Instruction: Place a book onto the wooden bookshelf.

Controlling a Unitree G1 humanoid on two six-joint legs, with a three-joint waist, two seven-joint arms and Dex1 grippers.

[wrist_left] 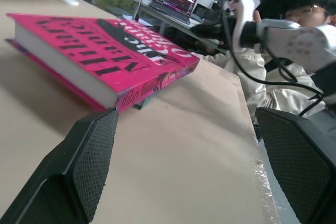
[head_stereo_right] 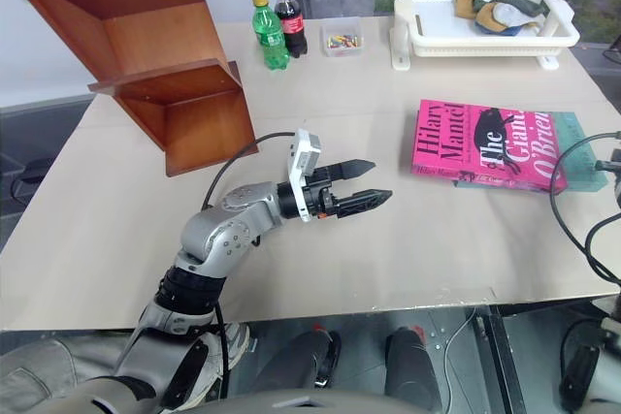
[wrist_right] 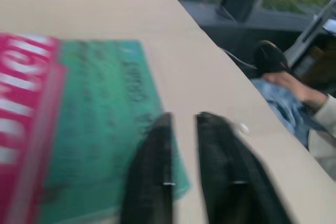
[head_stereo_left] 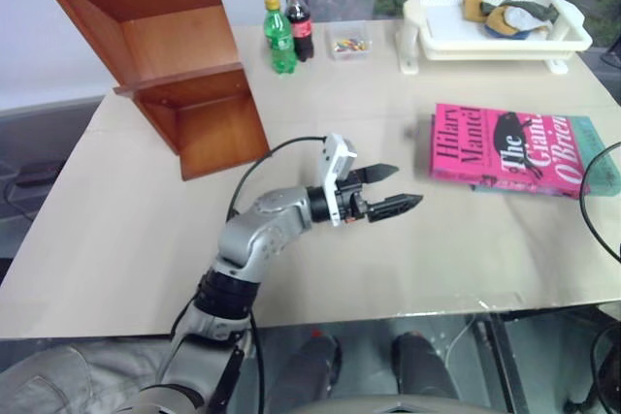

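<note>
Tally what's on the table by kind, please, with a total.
Books: 2, pink book lying on teal book
Bottles: 2, green and cola
Bookshelf: 1
White tray: 1
Small clear box: 1
Total: 7

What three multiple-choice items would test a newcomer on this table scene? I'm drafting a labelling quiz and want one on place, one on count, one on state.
1. Where does the pink book lie?
A. on a board of the wooden bookshelf
B. flat on the table, on top of a teal book
C. inside the white tray

2. How many bottles stand near the wooden bookshelf?
A. one
B. two
C. four

3. How do the jaws of the left gripper stand?
A. open, holding nothing
B. shut on the pink book
C. shut on a bottle

Answers:
1 B: the teal book sticks out beneath it on the table.
2 B: a green bottle and a cola bottle.
3 A: the jaws are parted over bare table, short of the book.
</note>
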